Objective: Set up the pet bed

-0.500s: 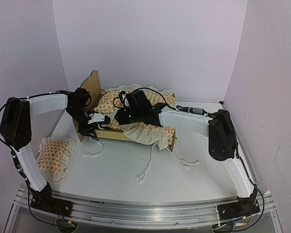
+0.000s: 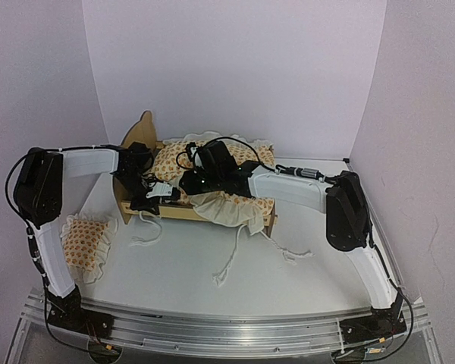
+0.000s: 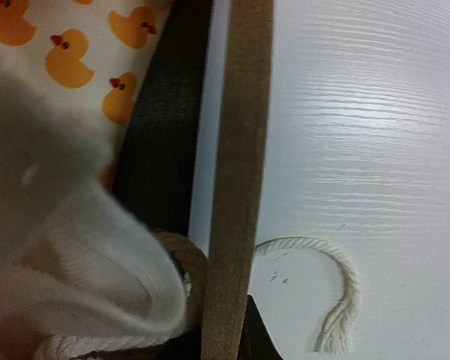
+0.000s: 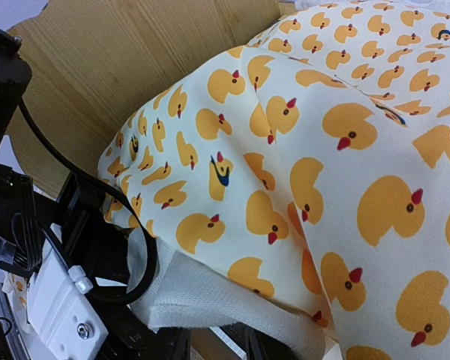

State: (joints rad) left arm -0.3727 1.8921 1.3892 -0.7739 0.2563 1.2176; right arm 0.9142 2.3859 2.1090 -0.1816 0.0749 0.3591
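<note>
The pet bed (image 2: 212, 214), plywood with a scalloped headboard (image 2: 140, 130), stands at mid-table. The duck-print cushion (image 2: 174, 159) lies bunched on it, and its ruffle (image 2: 227, 209) hangs over the front rail. My left gripper (image 2: 153, 196) is at the bed's near-left corner. Its dark fingers sit on either side of the side rail (image 3: 236, 165), shut on it, with a tie cord (image 3: 186, 262) pressed against the inner face. The dark base panel (image 3: 161, 135) shows beside the cushion (image 3: 60, 60). My right gripper (image 2: 191, 182) is on the cushion (image 4: 300, 165), part open at its ruffled edge (image 4: 202, 300), which hides most of the fingers.
A small matching pillow (image 2: 83, 239) lies at the left of the table. Loose ties trail in front of the bed (image 2: 145, 227) (image 2: 229, 265) (image 2: 288, 254), and one curls outside the rail (image 3: 337, 300). Walls close in behind and on both sides.
My left arm has swung in toward the bed and its gripper has closed at the near-left corner rail. The right arm and cushion have stayed put.
</note>
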